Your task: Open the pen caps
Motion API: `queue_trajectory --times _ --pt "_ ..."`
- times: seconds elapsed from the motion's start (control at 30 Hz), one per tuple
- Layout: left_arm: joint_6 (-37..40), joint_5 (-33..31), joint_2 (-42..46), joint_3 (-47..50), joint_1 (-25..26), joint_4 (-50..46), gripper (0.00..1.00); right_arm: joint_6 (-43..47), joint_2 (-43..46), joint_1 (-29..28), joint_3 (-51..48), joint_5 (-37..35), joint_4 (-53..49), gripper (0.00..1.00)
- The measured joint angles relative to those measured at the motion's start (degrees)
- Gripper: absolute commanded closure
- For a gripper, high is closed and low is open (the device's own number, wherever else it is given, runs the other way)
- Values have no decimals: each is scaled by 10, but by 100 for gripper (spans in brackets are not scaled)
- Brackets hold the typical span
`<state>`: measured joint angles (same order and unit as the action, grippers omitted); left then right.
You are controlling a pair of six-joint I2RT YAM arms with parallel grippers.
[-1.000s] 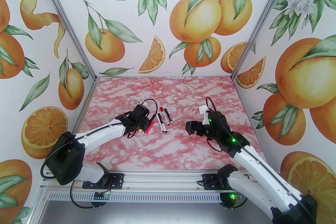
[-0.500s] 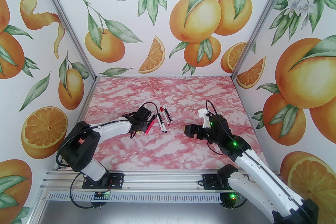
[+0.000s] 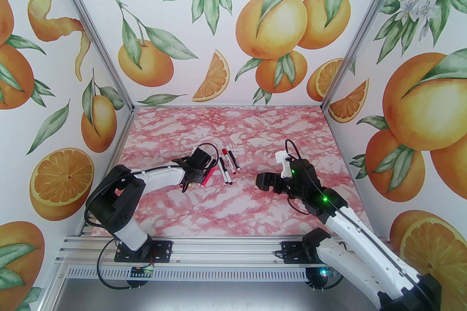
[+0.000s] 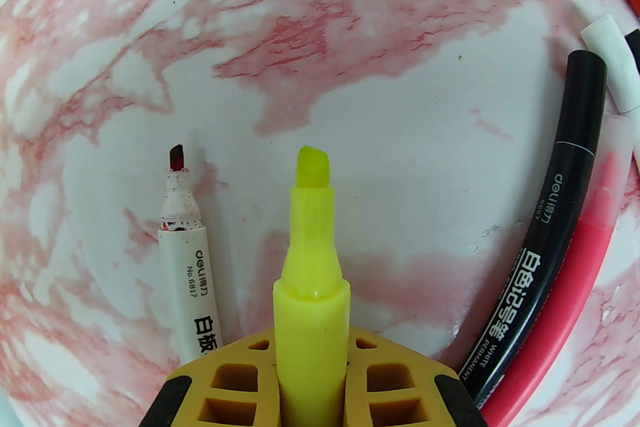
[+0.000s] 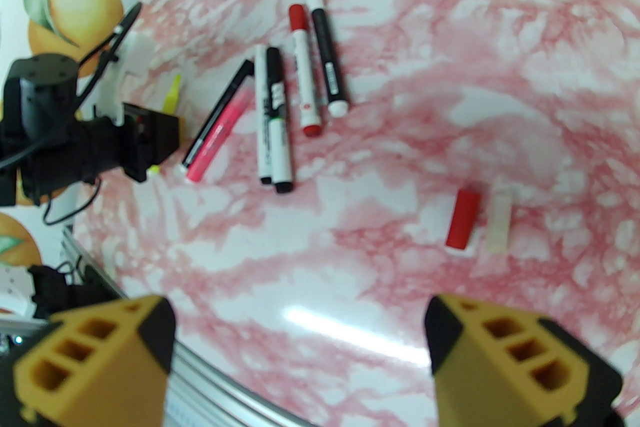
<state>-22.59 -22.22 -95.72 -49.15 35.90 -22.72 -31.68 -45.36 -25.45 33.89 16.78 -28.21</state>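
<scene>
Now, left gripper [image 4: 311, 340] clamped tight around the yellow highlighter [image 4: 312, 235], its tip bare, with an uncapped white marker [image 4: 186, 275] lying just beside it on the worktop [image 3: 226, 214], left of centre. Right gripper [image 5: 297, 320] hangs wide and empty, and just ahead of it a red cap [image 5: 463, 219] and a pale cap [image 5: 500, 224] lie side by side, right of centre.

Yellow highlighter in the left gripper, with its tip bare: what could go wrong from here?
The left gripper pinches the yellow highlighter, so its bare tip might streak the table. The uncapped white marker beside it could get nudged and smear ink. The open right gripper might knock the loose red cap away.
</scene>
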Motion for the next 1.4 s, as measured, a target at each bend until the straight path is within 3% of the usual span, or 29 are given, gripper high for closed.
queue_trajectory --times 0.13,0.5,0.77,1.03,1.4 --pt "0 -3 0 0 0 0 71 0 0 0 -3 0 0 12" --pt "0 -2 31 0 2 -20 69 -4 0 0 -5 0 1 13" --pt "18 80 89 -12 5 -28 67 -4 1 0 -14 5 4 12" --pt "61 177 35 -68 -5 -27 66 -6 1 0 -14 13 11 12" --pt "97 214 -53 -106 -27 -27 67 -6 10 0 -14 17 10 11"
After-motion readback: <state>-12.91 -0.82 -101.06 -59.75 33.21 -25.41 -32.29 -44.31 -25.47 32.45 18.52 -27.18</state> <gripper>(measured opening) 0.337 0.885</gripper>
